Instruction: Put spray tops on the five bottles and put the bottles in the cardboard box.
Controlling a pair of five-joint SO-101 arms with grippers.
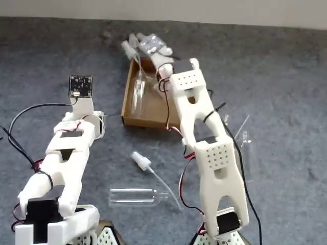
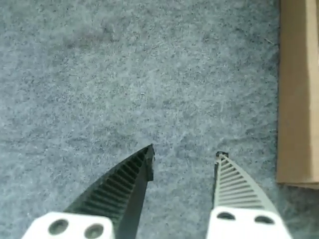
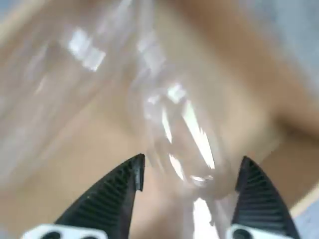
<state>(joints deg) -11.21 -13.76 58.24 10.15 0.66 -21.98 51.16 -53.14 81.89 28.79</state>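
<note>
In the cardboard box point(image 1: 151, 120) lies a bottle point(image 1: 137, 94).

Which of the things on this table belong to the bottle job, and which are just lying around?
Job: cardboard box; bottle inside it; lying bottle; loose spray top; bottle beside the right arm.
Just there: arm cables; grey mat.

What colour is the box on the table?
The box is plain brown cardboard; the high view shows it best.
</note>
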